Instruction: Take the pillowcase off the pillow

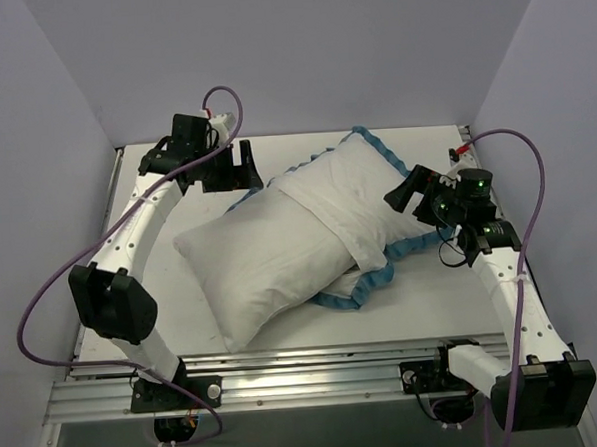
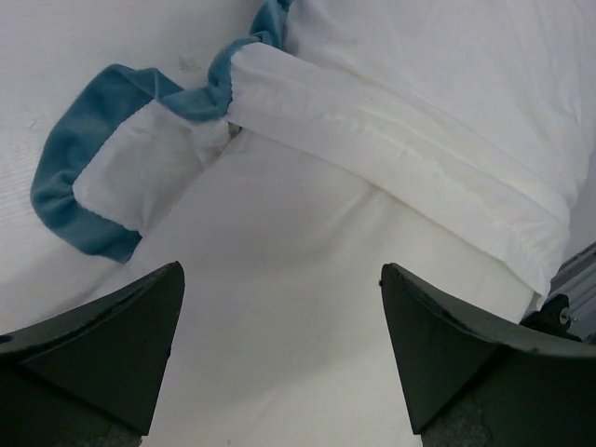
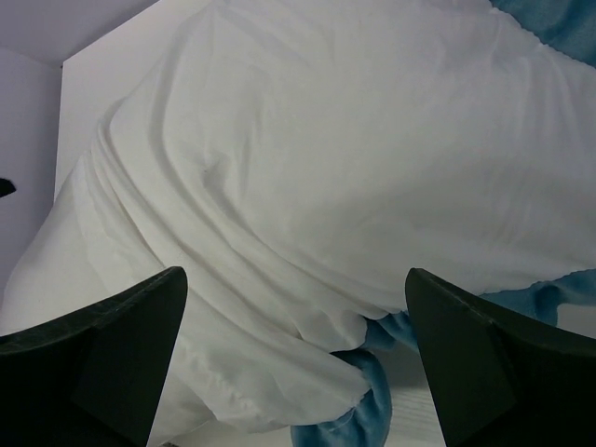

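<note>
The white pillow (image 1: 250, 261) lies slanted across the table, its near left half bare. The pillowcase (image 1: 362, 185), white side out with a teal-blue ruffled edge (image 1: 357, 290), covers its far right half. My left gripper (image 1: 237, 167) is open at the pillow's far left side, above the bare pillow (image 2: 279, 307) next to the pillowcase hem (image 2: 391, 177) and ruffle (image 2: 84, 186). My right gripper (image 1: 402, 193) is open at the pillowcase's right side, over its white folds (image 3: 354, 168) and ruffle (image 3: 363, 400). Neither holds anything.
Purple-grey walls (image 1: 33, 127) close the table on three sides. A metal rail (image 1: 286, 374) runs along the near edge with both arm bases. Purple cables (image 1: 526, 162) loop from each arm.
</note>
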`<control>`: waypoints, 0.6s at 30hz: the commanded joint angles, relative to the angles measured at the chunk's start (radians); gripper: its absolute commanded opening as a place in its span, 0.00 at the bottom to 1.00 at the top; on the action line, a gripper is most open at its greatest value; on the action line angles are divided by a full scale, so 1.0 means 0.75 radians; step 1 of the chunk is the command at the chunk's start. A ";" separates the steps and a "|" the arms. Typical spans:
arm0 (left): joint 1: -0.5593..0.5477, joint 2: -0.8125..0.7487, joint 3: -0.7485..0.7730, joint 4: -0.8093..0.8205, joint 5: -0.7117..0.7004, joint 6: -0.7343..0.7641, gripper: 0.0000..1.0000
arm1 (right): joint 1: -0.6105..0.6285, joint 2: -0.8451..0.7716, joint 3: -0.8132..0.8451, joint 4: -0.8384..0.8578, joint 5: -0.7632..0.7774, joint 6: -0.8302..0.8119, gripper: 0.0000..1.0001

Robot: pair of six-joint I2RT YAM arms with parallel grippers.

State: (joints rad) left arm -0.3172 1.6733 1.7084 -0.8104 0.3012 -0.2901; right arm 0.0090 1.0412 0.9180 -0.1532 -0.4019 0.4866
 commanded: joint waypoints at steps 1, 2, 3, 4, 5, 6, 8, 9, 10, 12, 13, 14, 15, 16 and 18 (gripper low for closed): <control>0.030 0.164 0.109 -0.016 0.262 0.092 0.94 | 0.033 -0.032 -0.001 0.039 -0.047 -0.039 0.98; 0.028 0.219 0.107 -0.022 0.312 0.100 0.94 | 0.039 -0.032 0.001 0.041 -0.047 -0.041 0.98; 0.028 0.237 0.097 -0.012 0.367 0.096 0.94 | 0.045 -0.032 0.001 0.041 -0.047 -0.043 0.98; 0.024 0.254 0.060 0.017 0.477 0.078 0.94 | 0.051 -0.032 0.003 0.043 -0.047 -0.049 0.98; 0.022 0.274 0.038 0.035 0.524 0.072 0.95 | 0.058 -0.030 0.003 0.045 -0.043 -0.052 0.98; 0.018 0.280 0.017 0.052 0.561 0.062 0.95 | 0.070 -0.026 0.005 0.045 -0.041 -0.052 0.98; -0.002 0.293 -0.042 0.115 0.609 0.035 0.97 | 0.082 -0.020 0.007 0.055 -0.041 -0.056 0.98; -0.009 0.295 -0.063 0.140 0.615 0.025 0.98 | 0.102 -0.012 0.007 0.057 -0.041 -0.058 0.98; -0.011 0.301 -0.079 0.198 0.629 -0.006 0.93 | 0.113 -0.008 0.011 0.061 -0.039 -0.060 0.97; -0.013 0.317 -0.120 0.256 0.686 -0.051 0.77 | 0.137 0.009 0.024 0.059 -0.023 -0.068 0.97; -0.013 0.325 -0.122 0.283 0.703 -0.071 0.54 | 0.166 0.017 0.042 0.055 -0.010 -0.072 0.97; -0.015 0.334 -0.122 0.285 0.717 -0.075 0.43 | 0.182 0.023 0.052 0.045 0.002 -0.078 0.96; -0.015 0.332 -0.112 0.285 0.717 -0.075 0.32 | 0.199 0.031 0.066 0.039 0.028 -0.094 0.96; -0.015 0.330 -0.098 0.261 0.711 -0.061 0.22 | 0.233 0.033 0.089 0.030 0.043 -0.105 0.95; -0.017 0.311 -0.027 0.222 0.672 -0.037 0.02 | 0.272 0.045 0.113 0.024 0.078 -0.127 0.95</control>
State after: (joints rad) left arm -0.3141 1.9141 1.6249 -0.6712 0.7601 -0.3302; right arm 0.1738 1.0657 0.9352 -0.1463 -0.3897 0.4370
